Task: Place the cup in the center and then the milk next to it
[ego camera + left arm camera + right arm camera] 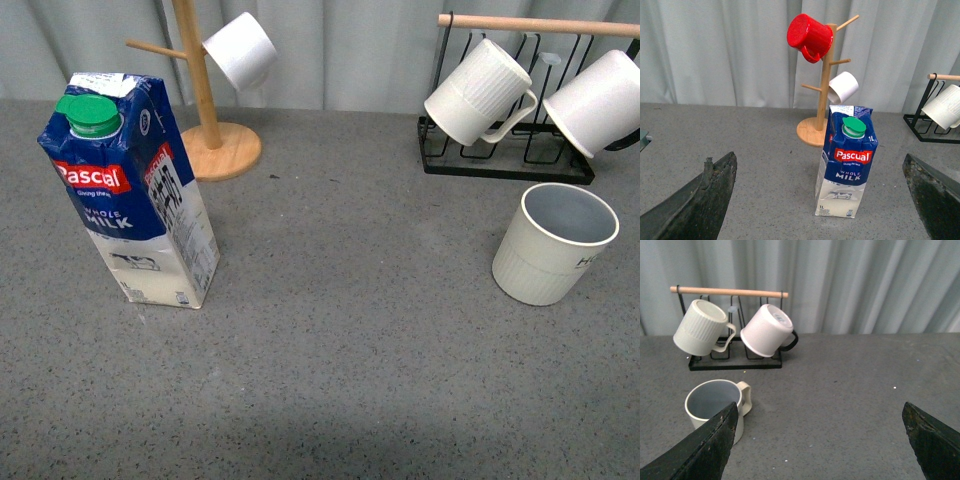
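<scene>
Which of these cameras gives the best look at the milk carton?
The left wrist view. The milk carton stands whole and upright, its front label facing the camera. The front view shows it whole too, but from above and turned cornerwise. The right wrist view does not show it.

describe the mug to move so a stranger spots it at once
Find the black wire rack with a wooden bar, far right on the table. The cup stands upright just in front of it. Unlike the ribbed mug and the smooth mug hanging there, it sits on the table and bears black lettering under its rim.
</scene>
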Motion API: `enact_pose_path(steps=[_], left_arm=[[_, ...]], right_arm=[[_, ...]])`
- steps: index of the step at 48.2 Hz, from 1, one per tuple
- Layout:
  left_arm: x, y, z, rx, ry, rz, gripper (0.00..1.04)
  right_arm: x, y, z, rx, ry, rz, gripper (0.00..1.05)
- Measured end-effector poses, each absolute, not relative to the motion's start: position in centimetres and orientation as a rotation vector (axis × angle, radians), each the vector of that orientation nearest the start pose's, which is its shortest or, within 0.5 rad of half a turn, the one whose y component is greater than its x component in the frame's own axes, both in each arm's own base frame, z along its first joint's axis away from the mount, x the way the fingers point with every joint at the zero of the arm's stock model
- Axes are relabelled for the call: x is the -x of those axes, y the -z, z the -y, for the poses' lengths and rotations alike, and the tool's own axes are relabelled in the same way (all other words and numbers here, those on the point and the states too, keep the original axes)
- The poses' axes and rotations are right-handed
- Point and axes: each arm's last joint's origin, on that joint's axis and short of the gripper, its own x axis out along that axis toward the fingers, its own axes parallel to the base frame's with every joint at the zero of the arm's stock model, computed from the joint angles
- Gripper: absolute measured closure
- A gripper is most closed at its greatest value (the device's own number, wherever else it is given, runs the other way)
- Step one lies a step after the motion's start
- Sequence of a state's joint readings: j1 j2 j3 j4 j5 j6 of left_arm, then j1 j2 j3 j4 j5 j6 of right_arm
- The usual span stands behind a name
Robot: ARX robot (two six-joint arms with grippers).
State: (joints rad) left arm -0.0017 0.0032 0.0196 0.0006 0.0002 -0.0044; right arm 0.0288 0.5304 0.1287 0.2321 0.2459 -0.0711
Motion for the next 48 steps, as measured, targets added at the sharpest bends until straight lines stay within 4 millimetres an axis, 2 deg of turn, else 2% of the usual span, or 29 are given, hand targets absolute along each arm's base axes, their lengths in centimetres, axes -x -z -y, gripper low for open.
enact_pose_path(steps=[5, 14, 18, 29, 38, 48], left_arm=[[-9.7, -17.0, 0.0, 0.004, 0.002, 0.017, 0.06], [-9.7, -17.0, 0.0, 0.004, 0.002, 0.017, 0.06], [-9.7, -17.0, 0.0, 0.004, 0.002, 0.017, 0.06], [-9.7, -17.0, 0.0, 0.004, 0.002, 0.017, 0.06], [-9.7, -17.0, 0.0, 0.004, 0.002, 0.017, 0.06], [-9.7, -17.0, 0.0, 0.004, 0.002, 0.017, 0.06]], right_arm=[[-17.7, -18.9, 0.5, 0.042, 0.141, -0.277, 0.09], [-24.4, -18.2, 0.5, -0.116, 0.119, -0.508, 0.09], [-26.3, -17.9, 0.6, -0.18, 0.148, -0.585, 0.09], [-30.5, -16.5, 0.5, -0.332, 0.199, -0.763, 0.09], [-32.5, -14.7, 0.6, -0.401, 0.255, -0.885, 0.09], [-34.6, -12.8, 0.2, -0.437, 0.245, -0.937, 0.09]])
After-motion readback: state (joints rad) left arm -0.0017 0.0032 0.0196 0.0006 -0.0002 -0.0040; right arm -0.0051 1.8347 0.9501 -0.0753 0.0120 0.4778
